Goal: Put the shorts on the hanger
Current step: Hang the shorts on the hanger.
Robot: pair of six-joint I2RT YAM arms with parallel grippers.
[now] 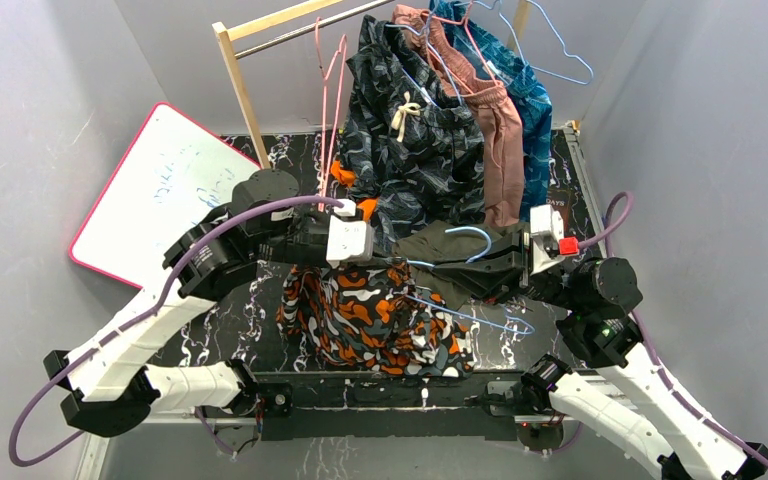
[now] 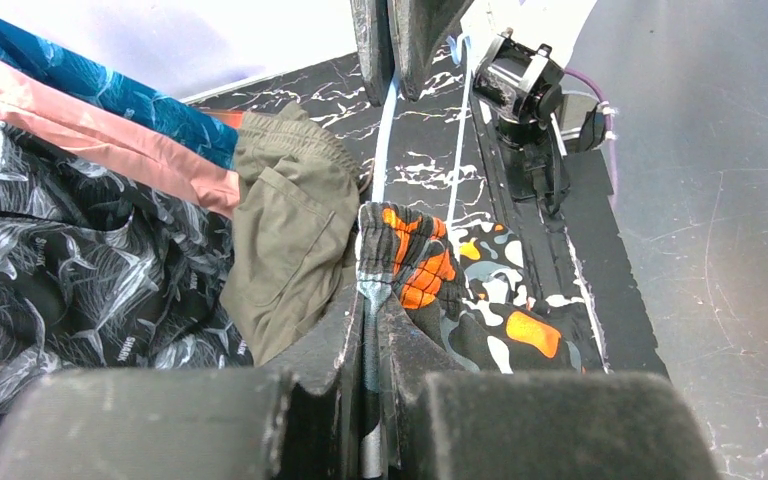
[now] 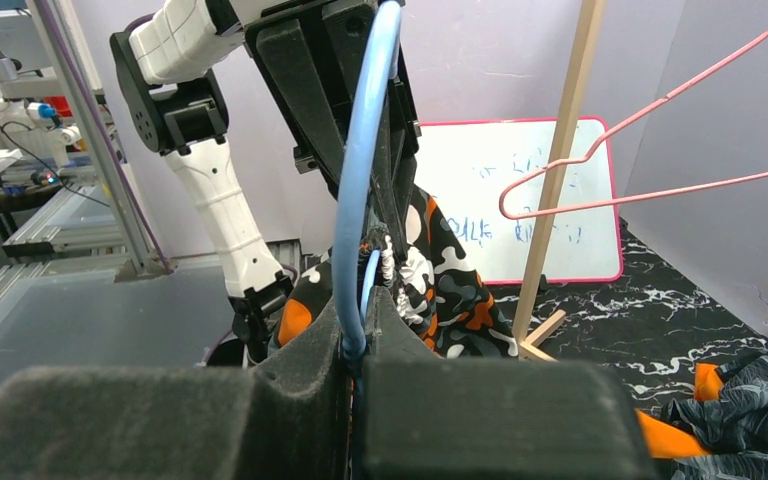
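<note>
Orange, black and white blotched shorts [image 1: 365, 315] hung by the gathered waistband from the hanger [image 3: 355, 200], a thin light-blue wire stretched between the two arms, and the legs fell down to the marbled worktop [image 1: 250, 320]. The left claw [image 2: 365, 300] was closed tight on the waistband, with the cloth bunched right at its tips. This grip probably served to keep the soft cloth from sliding along the smooth wire. The right claw [image 3: 357, 345] was also fully closed, on the wire opposite the left one, so the frame was kept taut and off the worktop. I judged that the shorts were only partly on, because the cloth sat at one spot of the wire. Olive shorts [image 1: 440, 245] lay just behind, under the right arm, and dark patterned shorts [image 1: 410, 150] hung on the rail [image 1: 290, 35] beside pink hangers [image 1: 330, 90].
</note>
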